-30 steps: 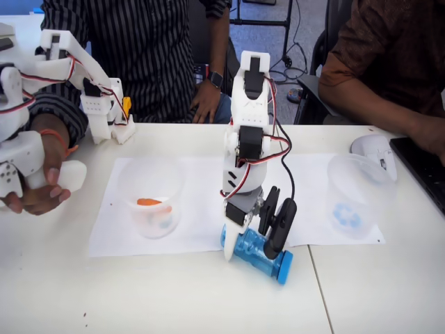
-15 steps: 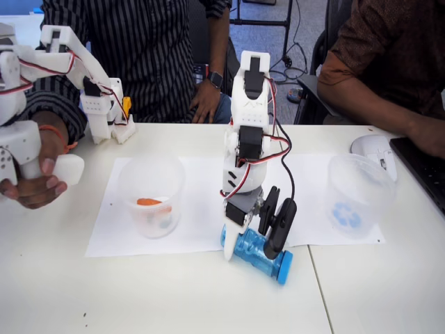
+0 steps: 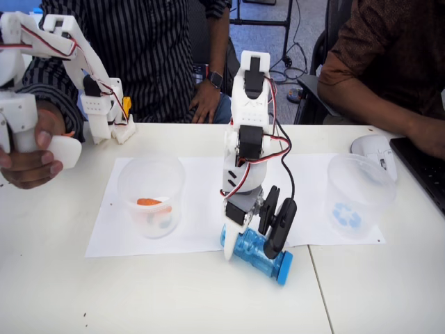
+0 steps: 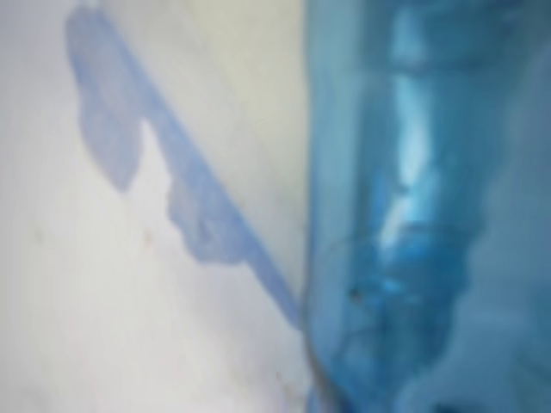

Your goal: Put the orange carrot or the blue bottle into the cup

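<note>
Nothing on the robot's side has moved since the earlier frames: the gripper [image 3: 254, 240] sits at the same place, low over the table, and the bottle has not shifted. Its two fingers stand on either side of the small translucent blue ribbed plastic bottle with its solid blue cap [image 3: 261, 253], which lies on its side at the front edge of the white paper sheet [image 3: 201, 202]. The fingers look pressed against the ribbed body near its base end, so I judge them closed on it, though the contact itself is partly hidden by the black wrist camera. In the wrist view the bottle [image 4: 413, 215] fills the right half, blurred and very near, which fits a grasp.

The grip near the base end may let the bottle tip when it is lifted (the cap end points to the right and toward the front of the table).

Further out, the wide clear plastic cup with the blue recycling-arrows symbol [image 3: 358, 198] stands upright well to the right, on the same sheet. A second clear plastic cup with something orange inside [image 3: 151, 197] stands to the left. The bottle is not yet lifted; I think the next move needs a lift and then a swing to the right.
</note>
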